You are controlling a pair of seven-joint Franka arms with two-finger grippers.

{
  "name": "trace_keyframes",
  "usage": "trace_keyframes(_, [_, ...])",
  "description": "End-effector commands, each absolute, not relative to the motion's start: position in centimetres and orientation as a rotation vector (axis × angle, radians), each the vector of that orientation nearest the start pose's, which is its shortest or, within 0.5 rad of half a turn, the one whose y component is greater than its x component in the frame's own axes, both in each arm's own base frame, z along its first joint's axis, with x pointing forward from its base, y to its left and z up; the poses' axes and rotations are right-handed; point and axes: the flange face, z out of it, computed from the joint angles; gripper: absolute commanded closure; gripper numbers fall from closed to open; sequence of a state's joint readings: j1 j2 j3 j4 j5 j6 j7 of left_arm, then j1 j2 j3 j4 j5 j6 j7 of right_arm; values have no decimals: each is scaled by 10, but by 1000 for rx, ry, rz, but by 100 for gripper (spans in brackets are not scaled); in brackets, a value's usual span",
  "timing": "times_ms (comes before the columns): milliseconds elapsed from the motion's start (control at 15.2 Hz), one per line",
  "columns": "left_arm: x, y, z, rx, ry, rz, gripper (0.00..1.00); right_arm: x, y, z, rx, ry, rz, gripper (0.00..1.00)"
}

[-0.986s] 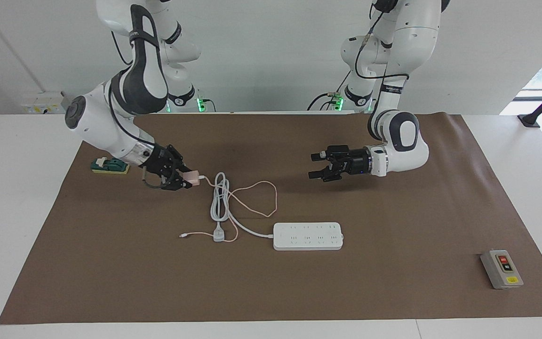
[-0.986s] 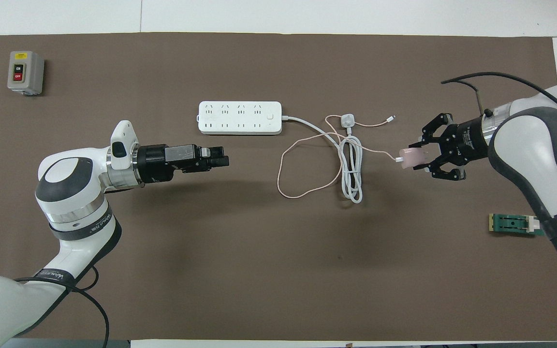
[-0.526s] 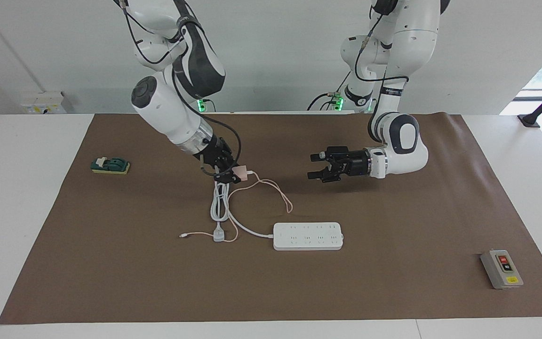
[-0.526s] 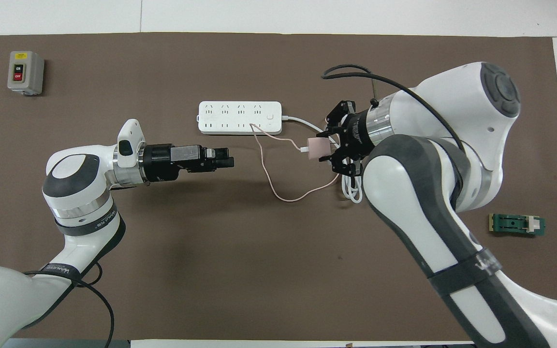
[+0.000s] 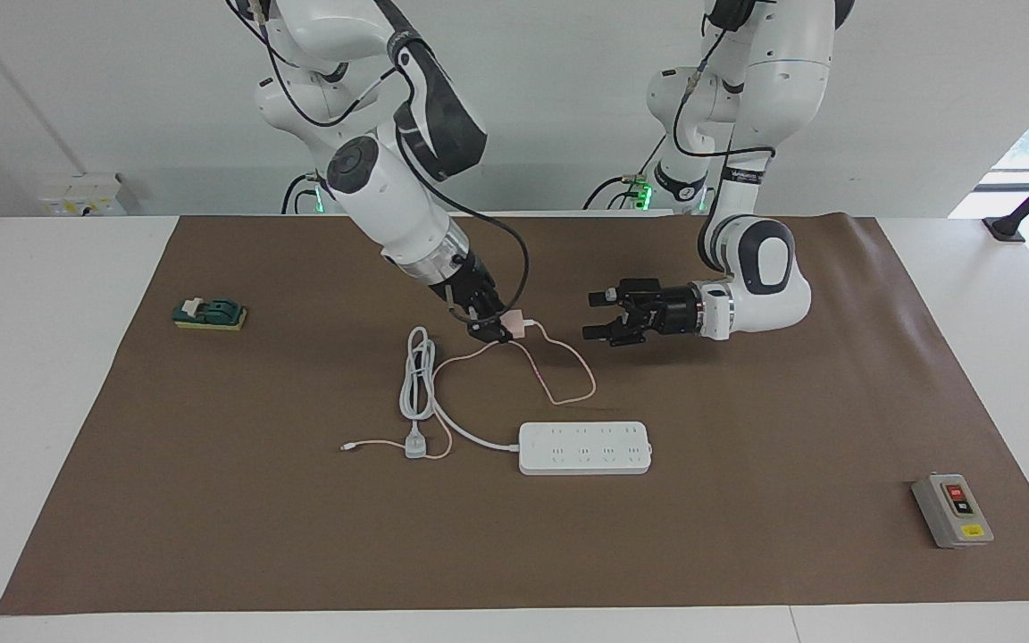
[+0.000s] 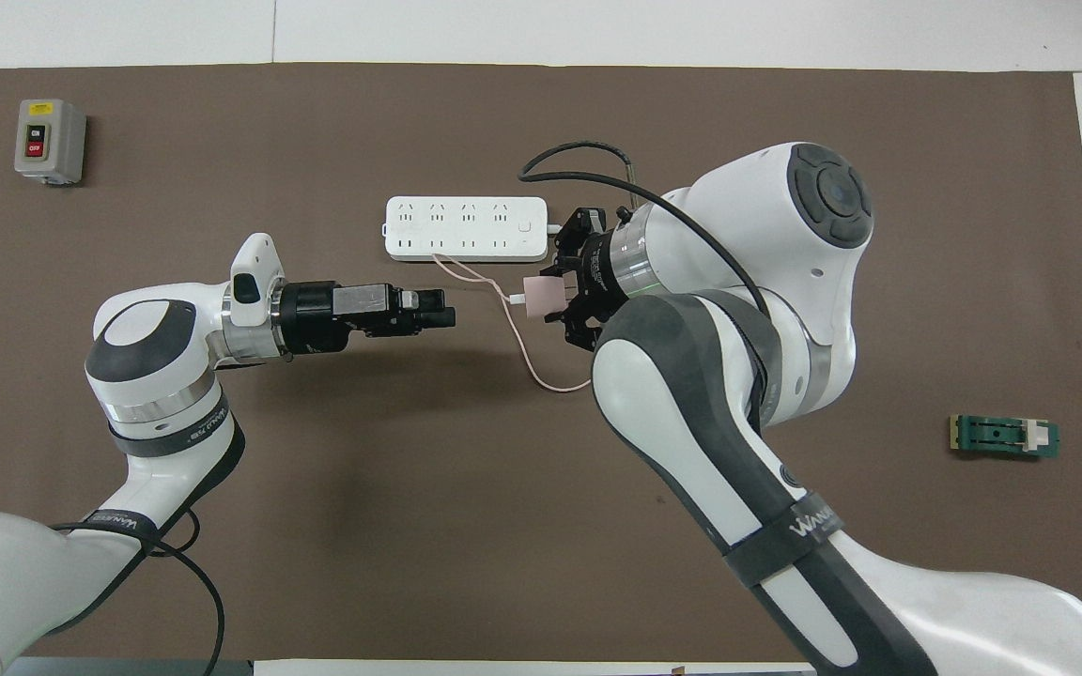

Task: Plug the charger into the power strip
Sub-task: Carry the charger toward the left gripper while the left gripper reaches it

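Gripping the pale-pink charger [image 5: 519, 325] between its fingertips, the right gripper [image 5: 495, 329] holds the cube in the air over the brown mat [image 5: 747, 554], on the robots' side of the power strip [image 5: 584, 447] and clear of it. The charger's cable end faces the left gripper [image 5: 602, 316], and its thin pink cable [image 5: 568, 379] loops down onto the mat near the power strip. The power strip lies flat, its long axis running between the two arms' ends of the table. The left gripper hangs over the mat, jaws spread wide and empty.
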State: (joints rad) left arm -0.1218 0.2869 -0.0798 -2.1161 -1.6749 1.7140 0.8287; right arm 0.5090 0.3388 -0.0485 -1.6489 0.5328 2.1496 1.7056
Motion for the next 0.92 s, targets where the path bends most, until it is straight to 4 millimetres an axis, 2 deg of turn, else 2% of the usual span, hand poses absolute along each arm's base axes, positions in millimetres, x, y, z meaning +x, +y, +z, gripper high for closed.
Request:
trace_keyframes(0, [539, -205, 316, 1563, -19, -13, 0, 599, 342, 438, -1970, 1874, 455, 100])
trace_keyframes(263, [539, -206, 315, 1569, -20, -11, 0, 596, 348, 439, -1924, 1883, 503, 100])
trace_keyframes(592, [538, -206, 308, 1575, -26, -10, 0, 579, 378, 440, -1926, 1884, 523, 100])
trace_keyframes(855, [540, -200, 308, 1576, -21, -4, 0, 578, 380, 441, -1917, 1894, 527, 100])
